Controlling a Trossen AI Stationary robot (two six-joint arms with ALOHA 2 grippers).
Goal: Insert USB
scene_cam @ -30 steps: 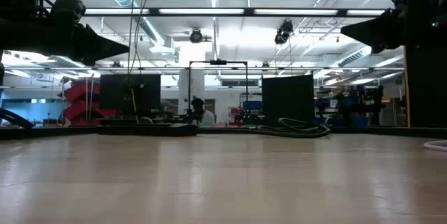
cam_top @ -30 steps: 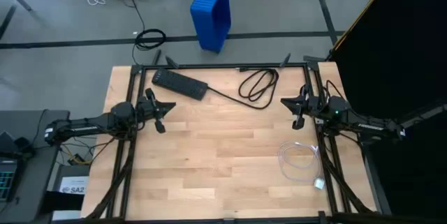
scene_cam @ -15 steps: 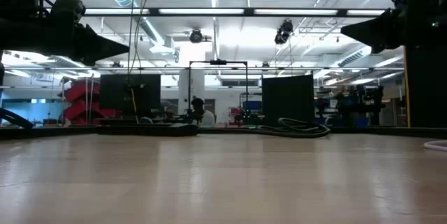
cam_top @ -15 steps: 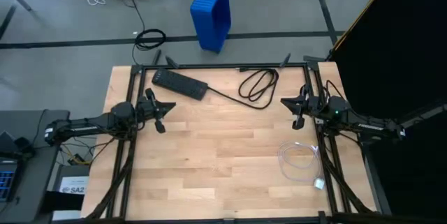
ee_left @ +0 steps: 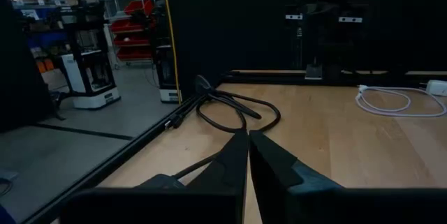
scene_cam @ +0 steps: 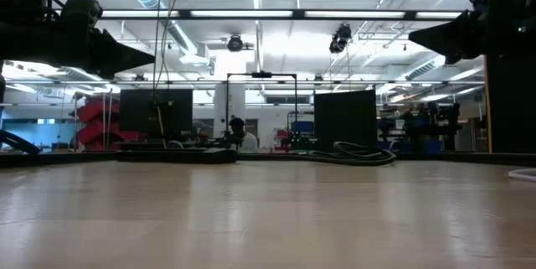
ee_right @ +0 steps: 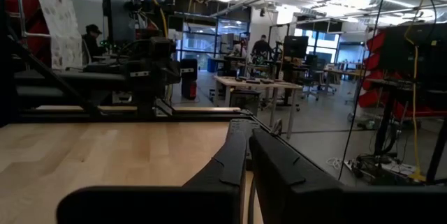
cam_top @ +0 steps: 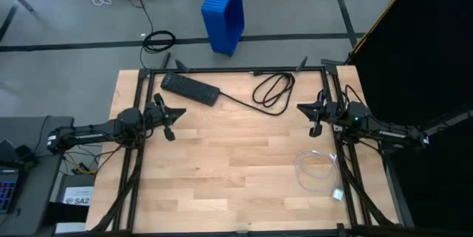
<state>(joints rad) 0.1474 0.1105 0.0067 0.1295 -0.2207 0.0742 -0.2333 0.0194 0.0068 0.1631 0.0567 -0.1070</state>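
The USB cable (cam_top: 318, 172), thin, white and loosely looped, lies flat on the table near its right near corner; a small white plug end (cam_top: 337, 193) rests beside the loop. It also shows far off in the left wrist view, USB cable (ee_left: 384, 101). My left gripper (cam_top: 168, 121) hovers shut over the table's left side, far from the cable. My right gripper (cam_top: 313, 119) hovers shut over the right side, a short way toward the far edge from the cable. In the wrist views each pair of fingers, left gripper (ee_left: 248, 147) and right gripper (ee_right: 248, 147), stands together with nothing between.
A long black power strip (cam_top: 191, 88) lies near the far left corner, and its thick black cord (cam_top: 272, 91) loops across the far middle of the table. A blue bin (cam_top: 224, 14) stands on the floor beyond the far edge. Bare wood fills the middle (cam_top: 236, 156).
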